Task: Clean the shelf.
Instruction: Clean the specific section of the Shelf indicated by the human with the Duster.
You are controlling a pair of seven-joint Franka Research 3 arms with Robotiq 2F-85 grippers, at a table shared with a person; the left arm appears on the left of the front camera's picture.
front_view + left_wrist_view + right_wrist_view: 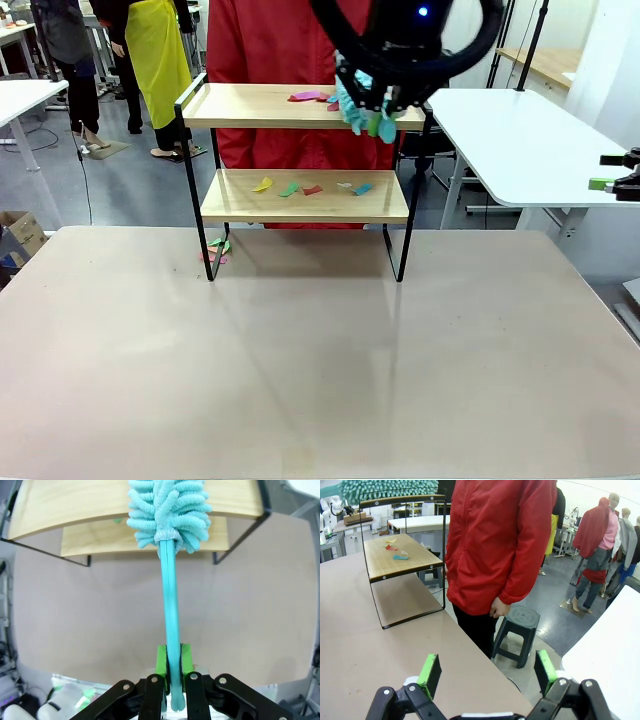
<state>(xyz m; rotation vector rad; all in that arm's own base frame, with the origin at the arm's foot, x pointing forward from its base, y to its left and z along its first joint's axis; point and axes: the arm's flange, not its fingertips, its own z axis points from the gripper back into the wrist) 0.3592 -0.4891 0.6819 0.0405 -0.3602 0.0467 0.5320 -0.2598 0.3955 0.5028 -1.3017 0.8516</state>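
**Front view.** The left arm (410, 35) is cut by the top edge. Its dark housing covers the handle of the duster (365, 112) and part of the person in red (260, 50), who is likewise cut at the top. The duster head hides part of the upper board of the shelf (300, 212) and some of the paper scraps (308, 97) there. We cannot tell the shapes of the small scraps by the left leg (215, 246). The right gripper (603, 172) is cut by the right edge.

**Left wrist view.** The duster head runs past the top edge. The left gripper (173, 657), clamped on the handle, leaves its end in view.
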